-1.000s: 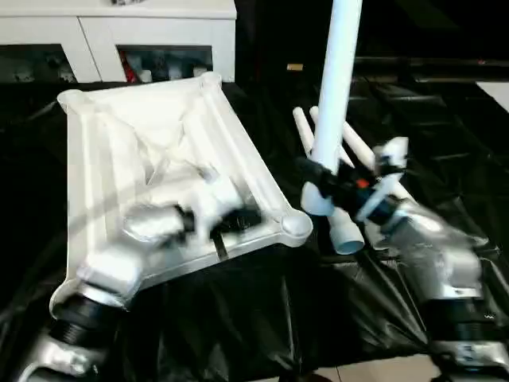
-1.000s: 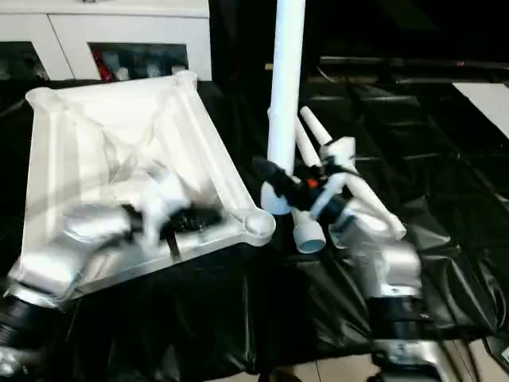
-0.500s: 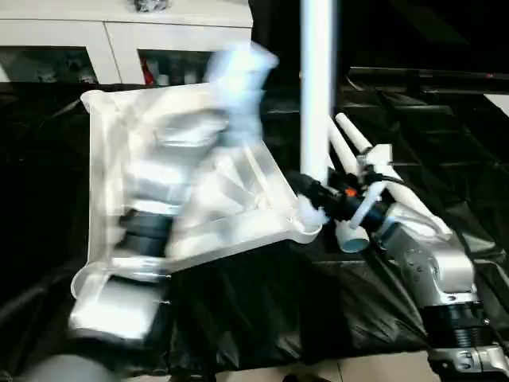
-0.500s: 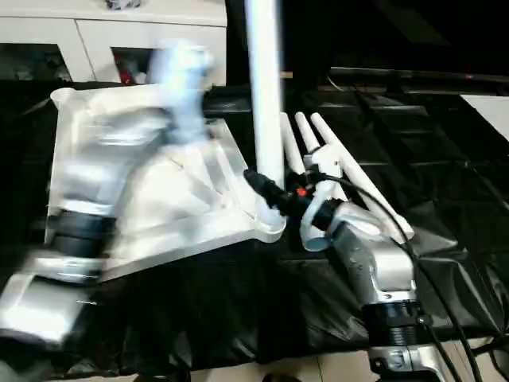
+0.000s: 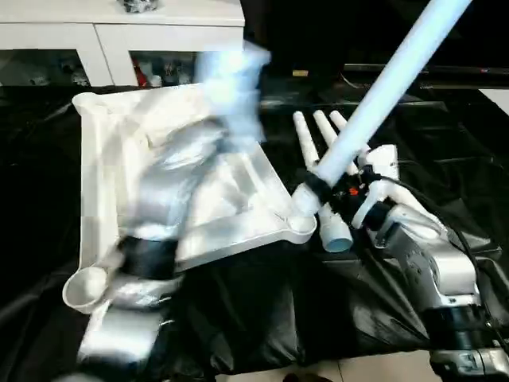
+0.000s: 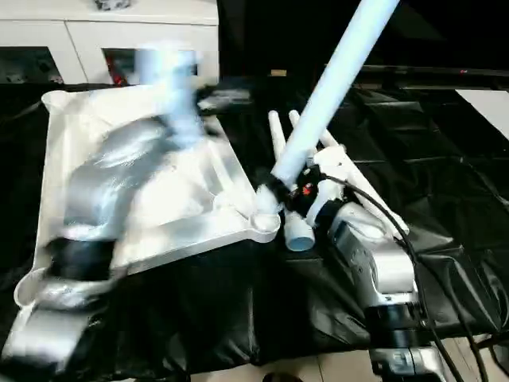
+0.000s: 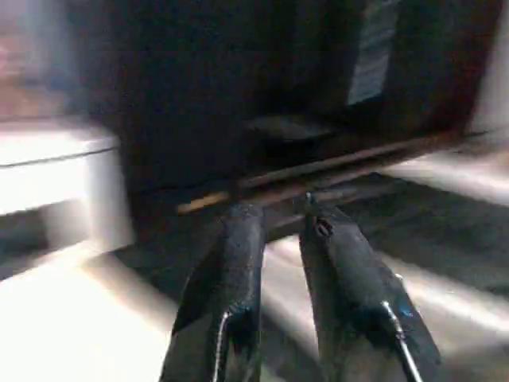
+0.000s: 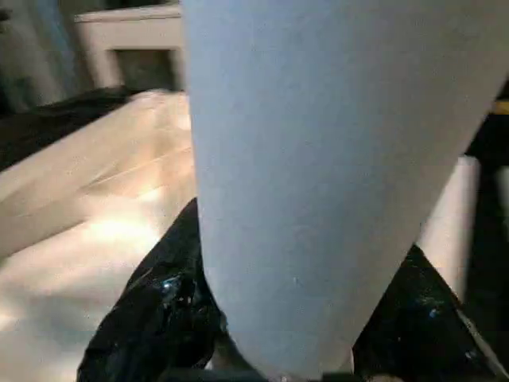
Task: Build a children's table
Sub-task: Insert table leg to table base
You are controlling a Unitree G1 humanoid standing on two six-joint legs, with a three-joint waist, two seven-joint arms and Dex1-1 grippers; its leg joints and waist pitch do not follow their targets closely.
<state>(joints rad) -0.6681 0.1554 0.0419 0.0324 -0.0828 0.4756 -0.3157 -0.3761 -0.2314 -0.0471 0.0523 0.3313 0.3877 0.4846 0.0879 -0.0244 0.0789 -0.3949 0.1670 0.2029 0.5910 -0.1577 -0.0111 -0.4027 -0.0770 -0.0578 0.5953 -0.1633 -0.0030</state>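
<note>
A: Where's the table?
B: Top [image 5: 103,207] lies ribs-up on the black sheet [image 5: 254,318]. Right gripper [image 5: 318,185] is clamped on one leg [image 5: 382,87] near its lower end, which sits just beside the near corner socket [image 5: 298,227]; the leg tilts up and away to the right. Three more legs [image 5: 318,143] lie on the sheet behind it.
A: Left gripper?
B: Left gripper [image 7: 278,231] holds nothing, fingers nearly together, over the top.
A: Handling?
B: Looks like light, stiff, smooth plastic. The tube could slip or swing from a low grip, so the hold probably suits seating, not carrying. The top is best held by a rim or rib.
A: Labels?
B: None readable. Cabinet [image 5: 119,32] behind is unmarked.
</note>
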